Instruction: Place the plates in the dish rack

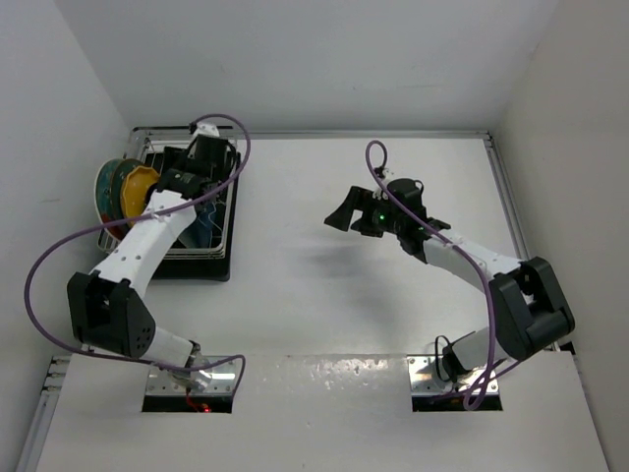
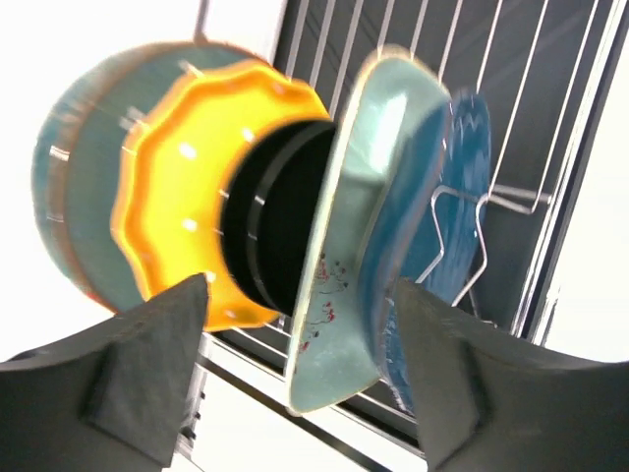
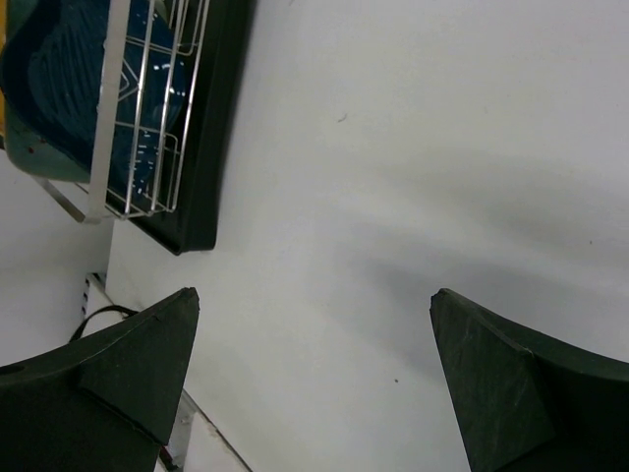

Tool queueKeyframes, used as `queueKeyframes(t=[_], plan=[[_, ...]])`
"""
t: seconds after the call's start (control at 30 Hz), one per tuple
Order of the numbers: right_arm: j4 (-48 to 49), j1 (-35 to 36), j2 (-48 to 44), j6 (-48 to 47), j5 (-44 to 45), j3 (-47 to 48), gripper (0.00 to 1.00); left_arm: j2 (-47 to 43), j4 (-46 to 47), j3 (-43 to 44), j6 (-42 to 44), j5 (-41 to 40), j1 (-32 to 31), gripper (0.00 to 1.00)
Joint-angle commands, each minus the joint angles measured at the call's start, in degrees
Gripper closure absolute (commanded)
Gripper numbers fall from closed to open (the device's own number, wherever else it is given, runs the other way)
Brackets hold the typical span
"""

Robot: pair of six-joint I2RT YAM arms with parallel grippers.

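Plates (image 2: 187,197) sit upright in the dish rack (image 2: 531,118), left gripper (image 2: 303,285) spread wide near the mint tray (image 2: 378,147), right gripper (image 3: 314,295) gaping too.

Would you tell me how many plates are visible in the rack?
6 in the rack, left to right: two teal plates, yellow plate, black plate, mint tray, blue plate; others may be hidden.

My overhead view is bright and even, the white surface (image 1: 295,324) carrying a faint soft shadow beneath the right arm (image 1: 462,258). In my left wrist view the background at the left is blown out white, and the yellow plate (image 2: 177,197) shows glare spots and blurred edges.
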Motion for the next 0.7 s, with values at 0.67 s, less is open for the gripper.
queueKeyframes(t=[0.67], plan=[[-31.37, -7.48, -27.9, -14.95, 15.49, -9.34, 0.0, -69.59, -1.03, -43.55, 37.5, 43.95, -5.41, 0.09]])
